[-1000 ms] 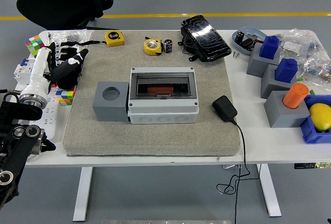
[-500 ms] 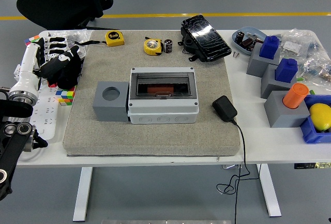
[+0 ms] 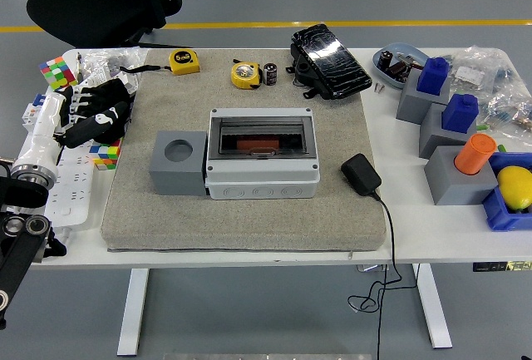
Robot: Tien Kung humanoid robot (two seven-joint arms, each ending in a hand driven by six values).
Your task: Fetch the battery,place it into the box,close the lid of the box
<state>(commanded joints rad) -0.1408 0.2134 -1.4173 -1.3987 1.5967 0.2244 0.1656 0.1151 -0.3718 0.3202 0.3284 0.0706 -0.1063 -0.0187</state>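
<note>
The battery (image 3: 270, 74), a small black cylinder, stands at the back of the grey mat beside a yellow tape measure (image 3: 244, 74). The grey box (image 3: 262, 154) sits mid-mat with its dark see-through lid (image 3: 262, 135) lying down over it; something orange-red shows through. My left hand (image 3: 96, 115), black with white fingertips, hovers at the mat's left edge, far from both, its fingers relaxed and holding nothing. My right arm is out of view.
A grey block with a round hole (image 3: 178, 161) touches the box's left side. A black adapter (image 3: 361, 174) with its cable lies right of the box. A black case (image 3: 330, 60) lies at the back. Cube puzzles (image 3: 56, 70) and a power strip (image 3: 70, 189) sit left; blocks and bins stand right.
My left arm has drawn back to the left and down toward the picture's edge, the hand turning as it went. Nothing on the mat has moved.
</note>
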